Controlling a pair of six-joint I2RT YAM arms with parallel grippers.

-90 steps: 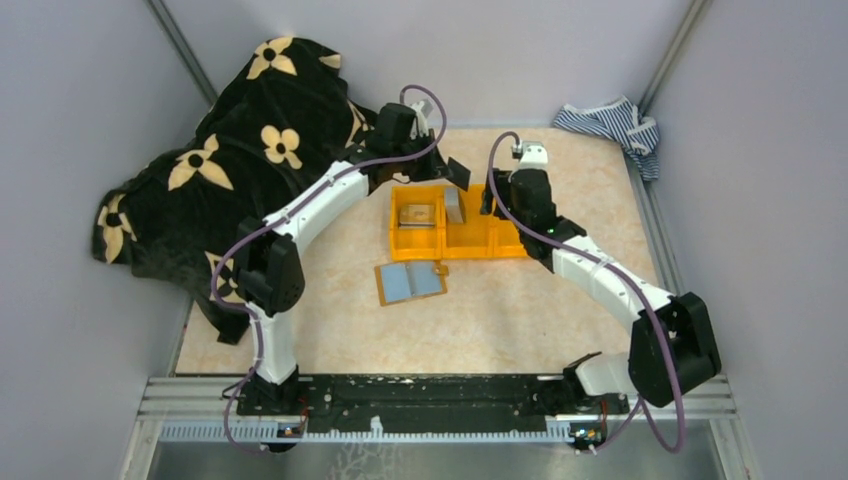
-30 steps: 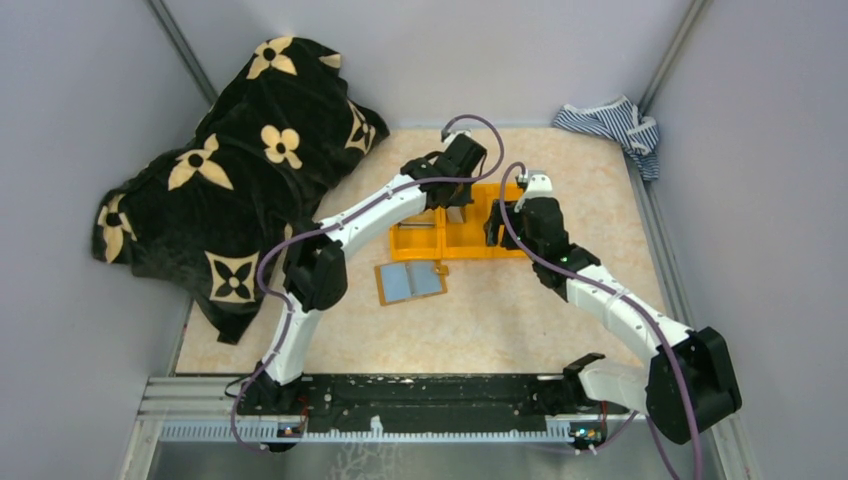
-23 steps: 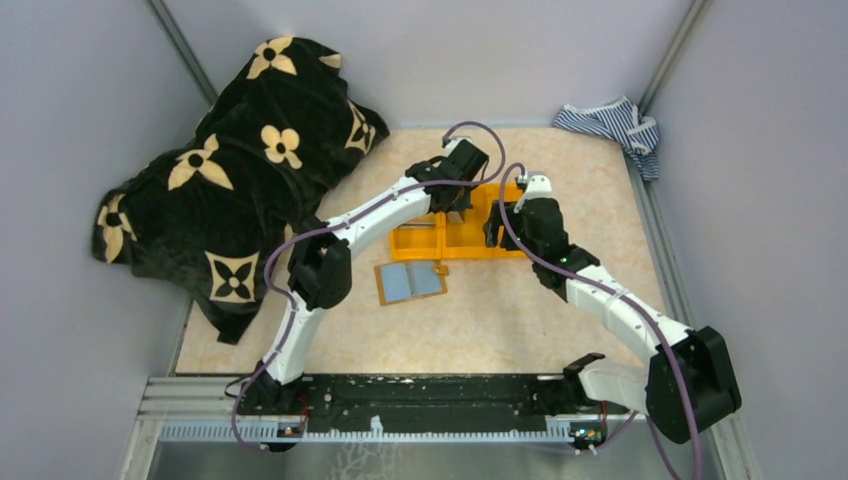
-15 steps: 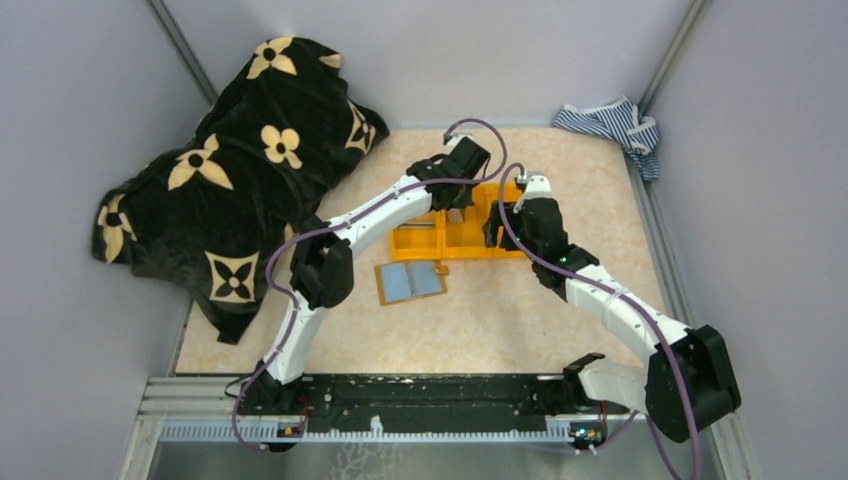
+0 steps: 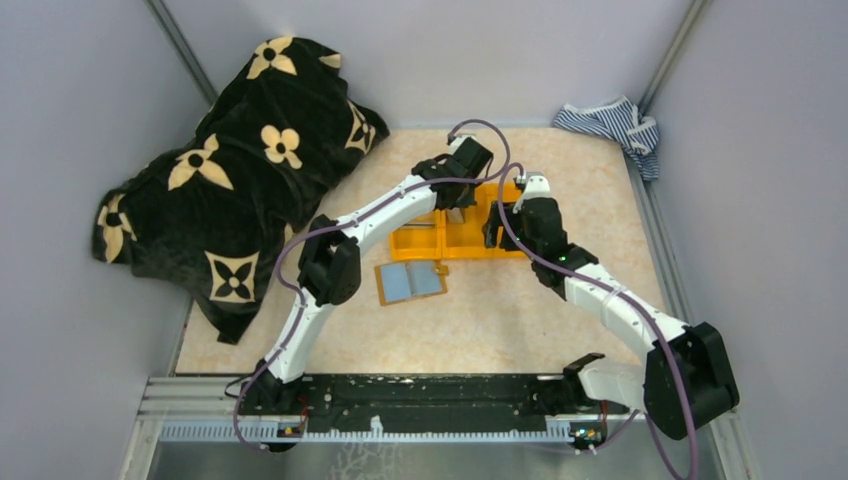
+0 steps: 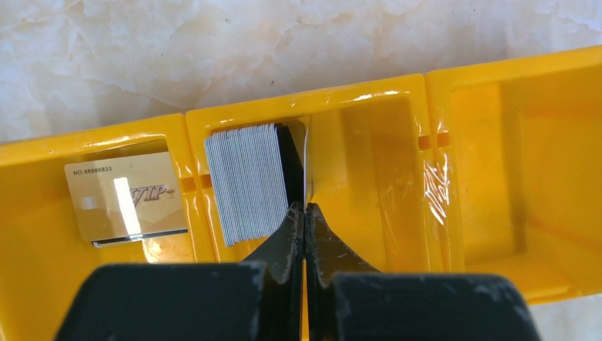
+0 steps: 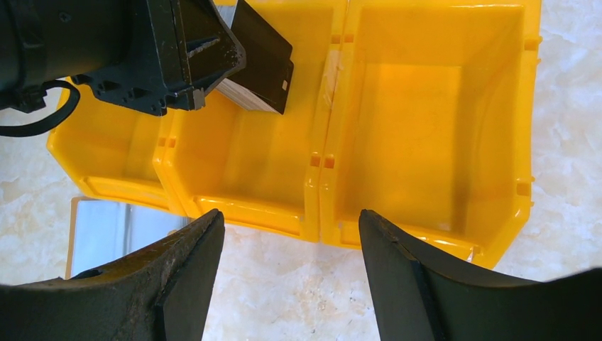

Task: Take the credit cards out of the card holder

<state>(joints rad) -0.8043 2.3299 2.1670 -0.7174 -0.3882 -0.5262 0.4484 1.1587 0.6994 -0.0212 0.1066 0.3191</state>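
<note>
The card holder lies open on the table just in front of the orange bin, its grey-blue inside up. My left gripper reaches down into the bin's middle compartment. It is shut on a black credit card that shows edge-on in the left wrist view. A stack of cards stands on edge beside it, and a gold card lies flat in the left compartment. Open and with nothing in it, my right gripper hovers over the bin's near rim.
A black cloth with cream flowers is heaped at the back left, partly over the table edge. A blue-striped cloth sits in the back right corner. The bin's right compartment holds nothing. Grey walls enclose the table on three sides.
Since three seconds ago my left gripper has swung right and down into the middle compartment. Over the last second only its elbow has drifted slightly right. The right arm has hardly moved.
</note>
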